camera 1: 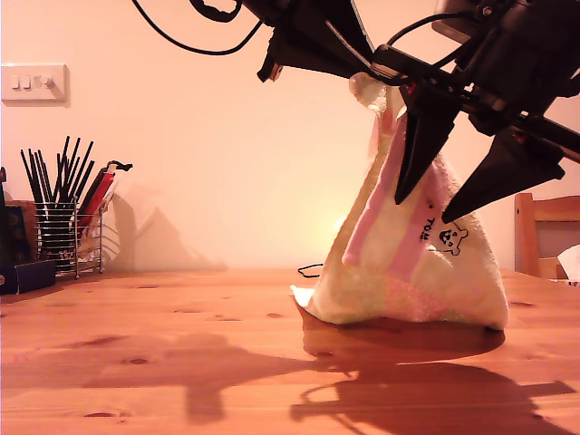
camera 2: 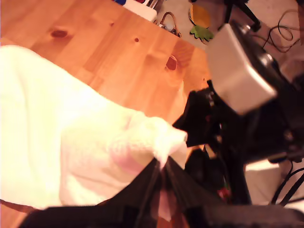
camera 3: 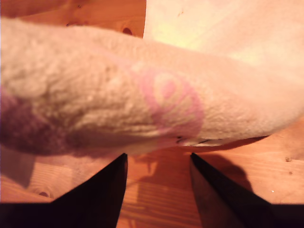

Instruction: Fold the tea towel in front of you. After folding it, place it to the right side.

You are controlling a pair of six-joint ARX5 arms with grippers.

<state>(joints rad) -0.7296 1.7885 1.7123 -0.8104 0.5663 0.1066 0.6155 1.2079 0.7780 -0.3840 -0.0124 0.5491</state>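
The tea towel (camera 1: pixel 399 272) is cream-white terry with pink bands and a small dark-printed label (camera 1: pixel 444 234). It hangs in a cone, and its lower edge rests on the wooden table (camera 1: pixel 181 362) toward the exterior view's right. My first gripper (camera 1: pixel 367 77) is shut on the towel's top corner, and the first wrist view shows its fingers (camera 2: pixel 161 173) pinching the cloth (camera 2: pixel 71 142). My second gripper (camera 1: pixel 426 208) is open in front of the hanging towel, holding nothing. In the second wrist view its fingers (camera 3: pixel 158 159) are spread just short of the towel (camera 3: pixel 142 95).
A wire holder of pencils and pens (camera 1: pixel 59 227) stands at the exterior view's left, under a wall switch (camera 1: pixel 34 83). A wooden chair back (camera 1: pixel 544 231) shows at the exterior view's right edge. A thin dark cable (camera 1: pixel 311 269) lies behind the towel.
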